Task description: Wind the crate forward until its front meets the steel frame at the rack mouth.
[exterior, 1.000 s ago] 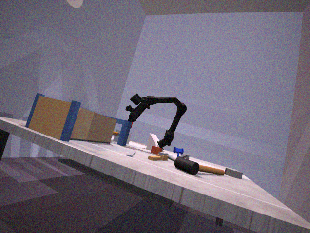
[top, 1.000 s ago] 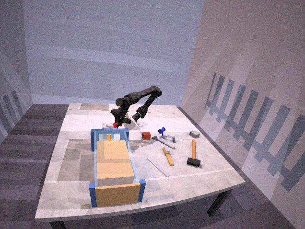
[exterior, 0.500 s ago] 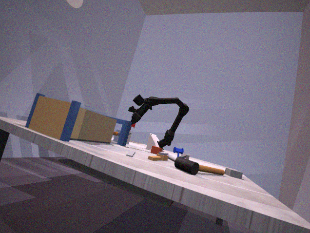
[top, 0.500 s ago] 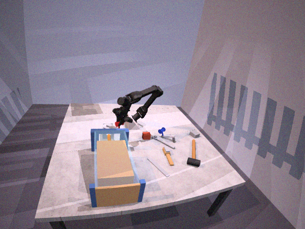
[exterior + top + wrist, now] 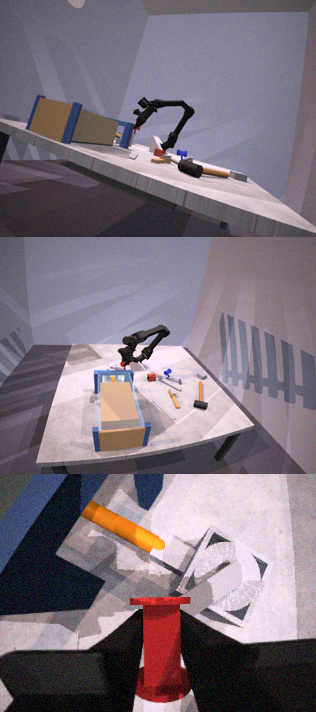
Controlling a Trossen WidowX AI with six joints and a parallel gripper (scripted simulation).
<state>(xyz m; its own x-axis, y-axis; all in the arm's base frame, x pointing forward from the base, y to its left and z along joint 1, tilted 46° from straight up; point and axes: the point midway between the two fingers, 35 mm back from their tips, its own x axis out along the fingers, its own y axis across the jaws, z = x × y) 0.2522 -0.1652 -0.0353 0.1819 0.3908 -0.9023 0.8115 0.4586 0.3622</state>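
We had the gripper closed around the red knob, fingers on both sides, lower center of the wrist view. The winch sat right of center there, with a grey bar across its round face. We saw the crate flat inside the cubby, lower left of the top view, its front short of the blue frame. An orange rod showed between them. In the top view, we had a blue knob and a red block near center, and a black-headed mallet lower right. We couldn't tell how deep the key sat.
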